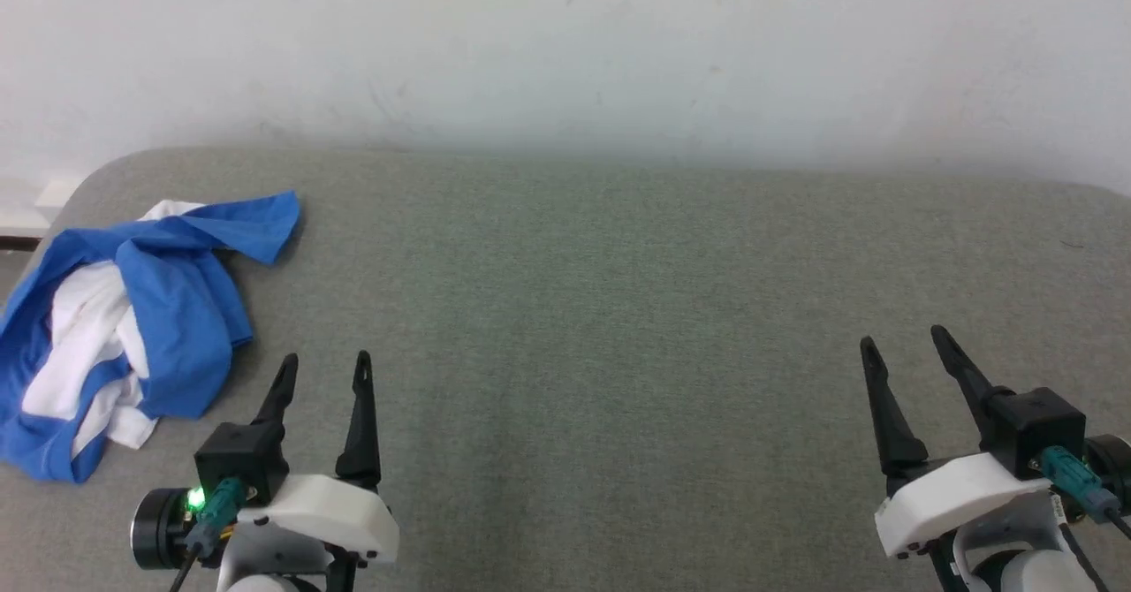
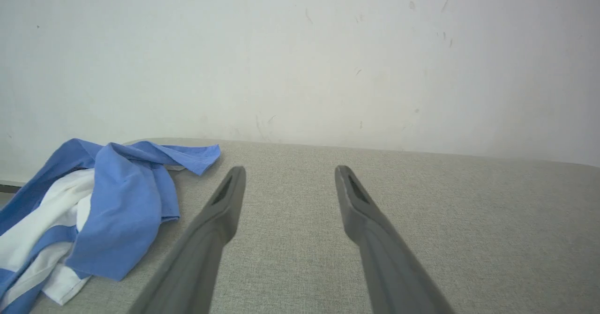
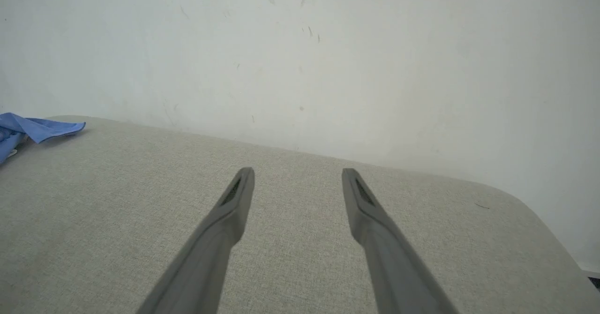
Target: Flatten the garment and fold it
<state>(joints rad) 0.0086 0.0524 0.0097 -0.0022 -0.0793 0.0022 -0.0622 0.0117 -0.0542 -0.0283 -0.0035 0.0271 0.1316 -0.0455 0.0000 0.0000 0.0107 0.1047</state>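
Observation:
The garment (image 1: 132, 318) lies crumpled in a heap at the far left of the grey table, blue cloth wrapped over white; one blue end points toward the wall. It appears at the left in the left wrist view as the garment (image 2: 108, 211), and a blue tip of the garment (image 3: 37, 127) shows at the left edge of the right wrist view. My left gripper (image 1: 325, 365) stands open just right of the heap, apart from it, nothing between its fingers. At the lower right my right gripper (image 1: 903, 343) is open and empty too.
The grey fabric-covered table (image 1: 601, 309) has rounded far corners and ends against a white wall (image 1: 565, 44). The heap lies close to the table's left edge. A wide bare stretch of table runs between the two grippers.

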